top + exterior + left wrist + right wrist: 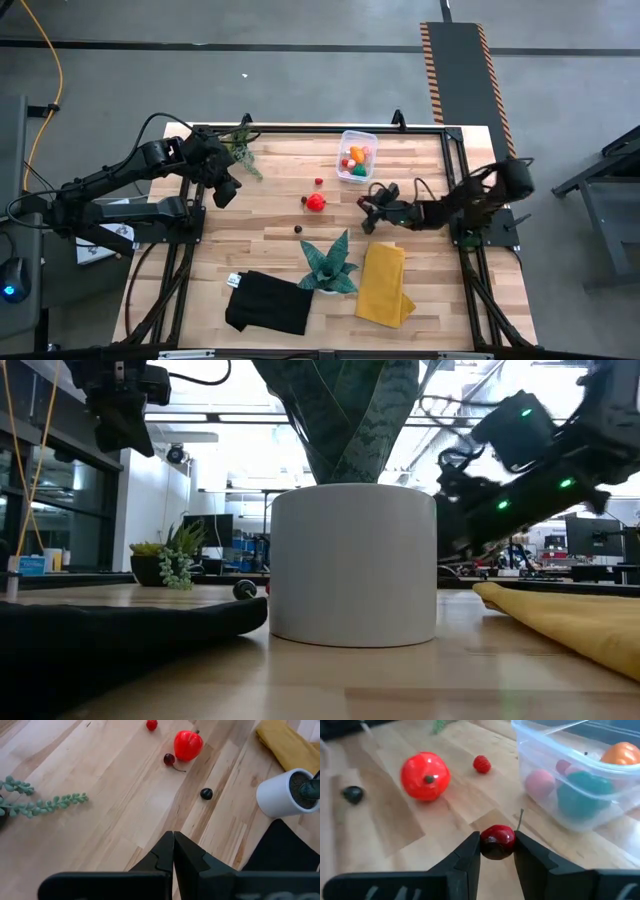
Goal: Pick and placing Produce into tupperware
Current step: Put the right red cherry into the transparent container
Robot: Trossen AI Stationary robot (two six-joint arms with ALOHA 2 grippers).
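The clear tupperware (357,155) stands at the table's far side with orange, pink and green produce in it; the right wrist view shows it close by (580,775). A red tomato (316,201), a small red berry (319,182), a dark ball (298,228) and a cherry (169,759) lie on the wood. My right gripper (367,210) is near the tupperware's near side, shut on another dark red cherry (497,841). My left gripper (173,851) hangs shut and empty above the table's left part. My right gripper pinches the cherry's round body (497,841) between its two fingertips, one on each side. The fingers come from the table's right side, slanting a little down. The cherry's stem (520,817) points up beside one finger. Whether the cherry is clear of the wood I cannot tell.
A teal spiky plant in a white pot (330,265) stands at the near middle, with a yellow cloth (385,283) to its right and a black cloth (268,303) to its left. A small trailing green plant (243,150) sits at the far left.
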